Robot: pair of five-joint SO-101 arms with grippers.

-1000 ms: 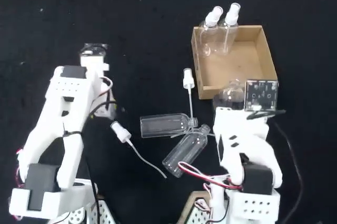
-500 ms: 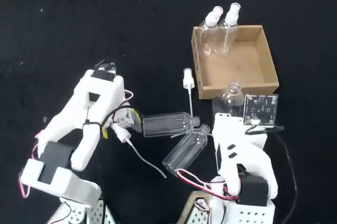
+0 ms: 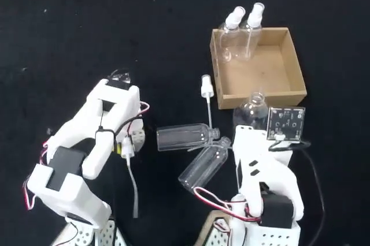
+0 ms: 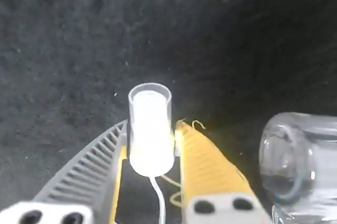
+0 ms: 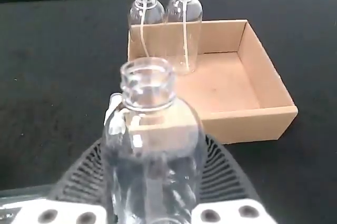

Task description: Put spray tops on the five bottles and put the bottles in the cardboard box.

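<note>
**benchrat:** Quick one: what have the two claws got hold of, and how tight is it around them?

**solderjoe:** The left gripper (image 4: 151,129) is closed down on a spray top (image 4: 150,103). The white cap is pinched between the grey and yellow fingers, and the dip tube trails back toward the wrist. Just off the yellow finger's outer side is the base of a bare bottle (image 4: 300,166) lying on the table (image 3: 69,26), close but apart. Ahead of the tips it's plain black tabletop.

**benchrat:** And the right?

**solderjoe:** The right gripper (image 5: 155,153) is clamped round an uncapped bottle (image 5: 150,124), upright, with the open neck poking above the fingers. Straight ahead of the tips is the cardboard box (image 5: 266,116), its near wall close by. Two capped bottles (image 5: 184,19) stand against the far wall, with brown floor showing in front of them. A slanted bottle (image 3: 205,164) and a loose spray top (image 3: 206,87) lie between the two grippers.
</note>
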